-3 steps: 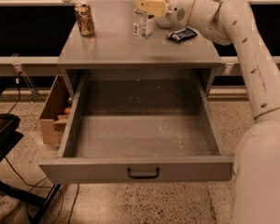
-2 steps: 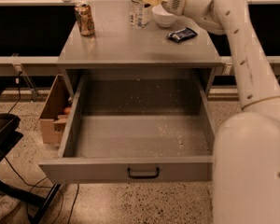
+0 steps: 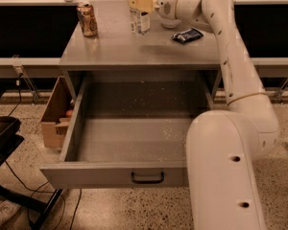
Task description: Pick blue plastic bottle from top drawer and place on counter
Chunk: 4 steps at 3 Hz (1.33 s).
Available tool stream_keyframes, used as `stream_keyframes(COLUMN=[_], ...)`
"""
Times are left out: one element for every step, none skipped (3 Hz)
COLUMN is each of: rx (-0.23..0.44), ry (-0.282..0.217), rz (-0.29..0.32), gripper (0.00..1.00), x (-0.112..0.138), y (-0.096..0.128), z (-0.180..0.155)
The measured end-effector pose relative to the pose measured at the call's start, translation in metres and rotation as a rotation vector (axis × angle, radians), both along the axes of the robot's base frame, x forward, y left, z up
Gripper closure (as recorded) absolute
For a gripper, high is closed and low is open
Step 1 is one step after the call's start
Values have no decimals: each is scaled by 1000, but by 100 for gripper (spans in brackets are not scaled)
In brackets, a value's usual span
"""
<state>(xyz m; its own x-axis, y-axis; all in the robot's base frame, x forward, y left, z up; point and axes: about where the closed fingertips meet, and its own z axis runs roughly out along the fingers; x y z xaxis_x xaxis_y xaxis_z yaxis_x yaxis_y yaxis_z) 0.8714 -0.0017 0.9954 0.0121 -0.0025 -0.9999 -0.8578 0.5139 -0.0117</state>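
Note:
The blue plastic bottle (image 3: 140,19), clear with a white label, is held upright above the counter (image 3: 115,47) near its back edge. My gripper (image 3: 141,4) reaches in from the right and is shut on the bottle's upper part, with one yellowish finger (image 3: 140,4) across its front. The top drawer (image 3: 110,174) is pulled fully open below the counter. Its speckled floor (image 3: 134,138) is bare and its dark bar handle (image 3: 147,178) faces front.
A brown-gold drink can (image 3: 87,19) stands at the counter's back left. A dark packet (image 3: 187,35) and a white bowl (image 3: 169,22) lie to the right of the bottle. A cardboard box (image 3: 55,119) sits on the floor left of the drawer. My arm fills the right foreground.
The gripper has shifted left with the bottle, rising and then coming back down. The bottle is now held slightly further left above the counter. The can and drawer have not moved.

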Motion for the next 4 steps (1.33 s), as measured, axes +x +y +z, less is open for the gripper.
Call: stream_keyframes(rx=[70, 139, 151, 134], ry=[-1, -11, 20, 35], rz=[-41, -54, -32, -20], gripper=[100, 100, 100, 100], x=[30, 45, 51, 51], y=[1, 7, 27, 36], z=[-27, -38, -63, -70])
